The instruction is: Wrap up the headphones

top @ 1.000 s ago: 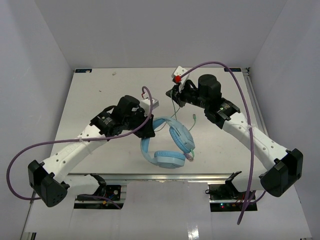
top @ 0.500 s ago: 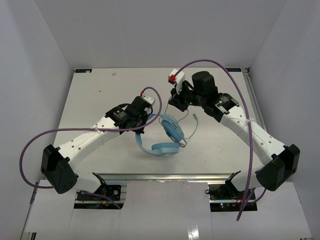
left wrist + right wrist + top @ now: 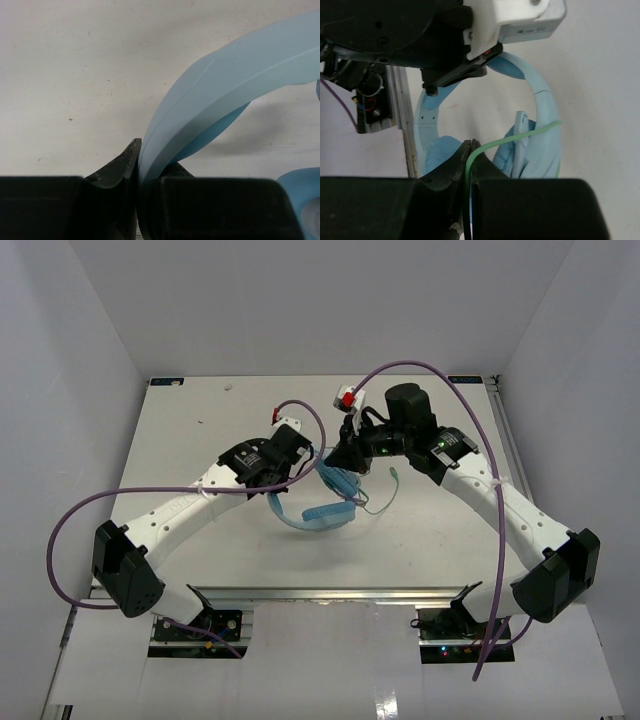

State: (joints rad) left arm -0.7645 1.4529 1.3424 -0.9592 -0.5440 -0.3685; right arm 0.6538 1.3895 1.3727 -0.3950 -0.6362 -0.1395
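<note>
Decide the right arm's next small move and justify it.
Probably carry the pale-green cord around the headband for a first turn. The right fingers are shut on the cord, the left fingers clamp the headband, and the rest of the cord trails loose.

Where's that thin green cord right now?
Right wrist view: the cord is pinched in the right claw, running rightward across the blue headphones.
</note>
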